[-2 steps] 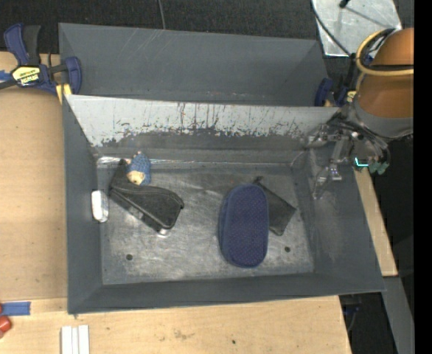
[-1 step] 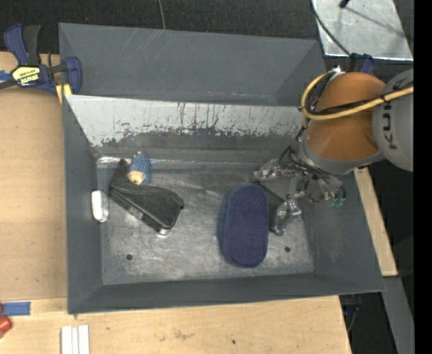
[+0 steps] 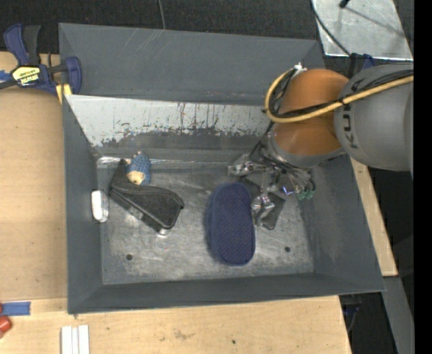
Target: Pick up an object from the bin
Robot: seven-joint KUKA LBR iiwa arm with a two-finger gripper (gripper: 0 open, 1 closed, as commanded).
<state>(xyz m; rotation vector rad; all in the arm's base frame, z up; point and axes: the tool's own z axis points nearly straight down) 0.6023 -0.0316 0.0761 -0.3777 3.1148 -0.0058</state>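
Observation:
My gripper (image 3: 265, 211) hangs low in the right half of the bin, just off the right edge of a dark blue oval pad (image 3: 230, 224) that lies flat on the floor. It touches or nearly touches the pad's upper right rim. Nothing is visible held in it. Further left, a black wedge-shaped tool (image 3: 147, 204) lies at a slant.
A small blue and tan piece (image 3: 137, 169) lies by the back wall at the left. A short white stick (image 3: 98, 206) rests against the left wall. The arm with its orange cover and yellow cable comes in from the right over the back right corner.

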